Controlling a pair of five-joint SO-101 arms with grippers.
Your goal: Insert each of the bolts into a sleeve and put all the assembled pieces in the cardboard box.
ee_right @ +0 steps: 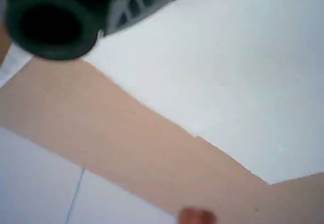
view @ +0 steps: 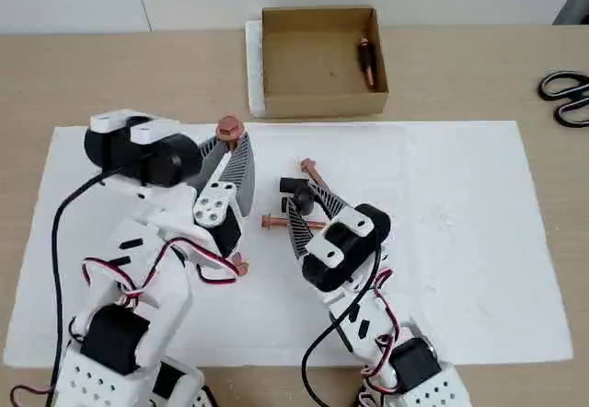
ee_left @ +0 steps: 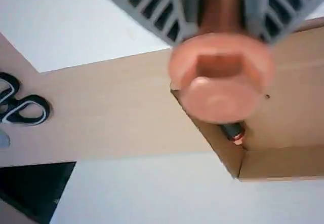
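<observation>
1. Left gripper: shut tight on a copper bolt, head up, near the cardboard box.
2. Loose bolt: lies on the white sheet between the arms.
3. Right gripper: clamped around a black sleeve.
4. Cardboard box: one assembled piece inside, by the right wall.

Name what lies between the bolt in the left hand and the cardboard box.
Nothing stands there: in the high view, only the white sheet's edge separates the held bolt from the cardboard box.
</observation>
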